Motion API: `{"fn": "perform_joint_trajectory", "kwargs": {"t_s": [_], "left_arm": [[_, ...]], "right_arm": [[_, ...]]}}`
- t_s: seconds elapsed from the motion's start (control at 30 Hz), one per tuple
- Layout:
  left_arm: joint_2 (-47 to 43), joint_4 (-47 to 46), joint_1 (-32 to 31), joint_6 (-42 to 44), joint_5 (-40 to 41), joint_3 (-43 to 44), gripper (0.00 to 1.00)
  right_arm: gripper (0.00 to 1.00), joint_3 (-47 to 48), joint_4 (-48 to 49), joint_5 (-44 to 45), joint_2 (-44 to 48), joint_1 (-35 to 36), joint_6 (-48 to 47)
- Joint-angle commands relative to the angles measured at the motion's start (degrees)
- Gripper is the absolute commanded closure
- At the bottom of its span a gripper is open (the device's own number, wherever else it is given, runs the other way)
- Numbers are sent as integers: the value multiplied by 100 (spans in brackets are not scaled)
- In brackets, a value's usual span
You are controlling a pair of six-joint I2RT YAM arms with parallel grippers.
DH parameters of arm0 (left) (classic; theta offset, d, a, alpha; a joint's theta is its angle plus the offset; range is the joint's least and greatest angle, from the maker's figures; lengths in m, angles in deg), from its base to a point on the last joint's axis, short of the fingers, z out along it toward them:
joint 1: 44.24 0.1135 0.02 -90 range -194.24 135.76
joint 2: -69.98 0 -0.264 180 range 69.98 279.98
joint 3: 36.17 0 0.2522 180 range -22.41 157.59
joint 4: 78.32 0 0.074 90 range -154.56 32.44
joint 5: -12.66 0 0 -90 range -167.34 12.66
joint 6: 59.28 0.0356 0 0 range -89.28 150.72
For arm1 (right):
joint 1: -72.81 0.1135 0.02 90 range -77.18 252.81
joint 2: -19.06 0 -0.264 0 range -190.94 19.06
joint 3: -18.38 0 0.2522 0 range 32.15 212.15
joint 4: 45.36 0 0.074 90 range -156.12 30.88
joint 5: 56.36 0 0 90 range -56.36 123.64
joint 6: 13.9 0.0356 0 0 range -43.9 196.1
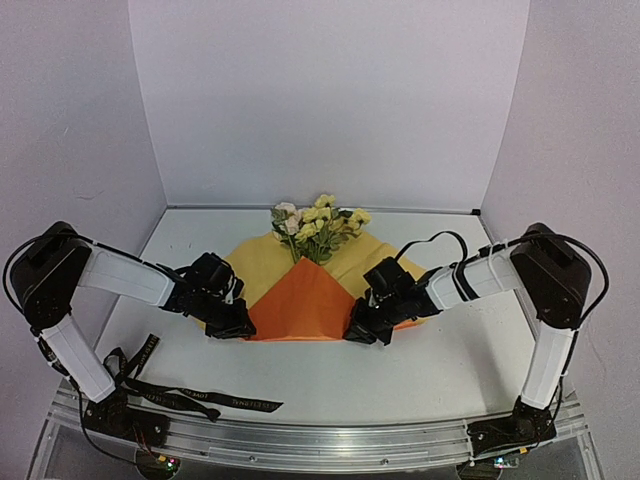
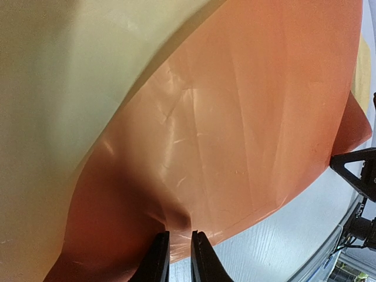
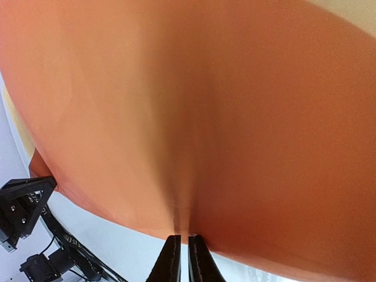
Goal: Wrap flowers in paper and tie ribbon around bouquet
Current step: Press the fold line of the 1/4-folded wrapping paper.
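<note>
We see the thin glossy paper (image 1: 300, 300), yellow face up with an orange flap folded over its middle, lying on the white table (image 1: 420, 380). Our left gripper (image 2: 179, 238) pinches the orange near edge at its left corner, fingers almost together. The right gripper (image 3: 181, 239) nips it at the right, fingers nearly touching. Pale yellow-cream flowers (image 1: 315, 222) rest at the paper's far end. The narrow black ribbon (image 1: 200, 397) lies near the left arm's base.
</note>
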Motion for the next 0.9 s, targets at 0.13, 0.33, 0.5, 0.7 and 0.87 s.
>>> {"fn": "perform_joint_trajectory", "kwargs": {"t_s": [0.13, 0.33, 0.5, 0.7, 0.87], "left_arm": [[-15, 117, 55, -18, 222, -240, 85], [40, 118, 61, -2, 196, -195, 85], [64, 103, 63, 26, 158, -161, 85], [20, 168, 55, 184, 63, 67, 82], [-25, 277, 6, 315, -28, 440, 79]], "right_arm": [[92, -996, 482, 379, 677, -350, 293], [91, -2177, 830, 810, 1341, -756, 587], [88, -3024, 896, 1169, 1975, -1218, 706], [61, -3325, 919, 1068, 2487, -1420, 464], [42, -3391, 1247, 1125, 2677, -1171, 311]]}}
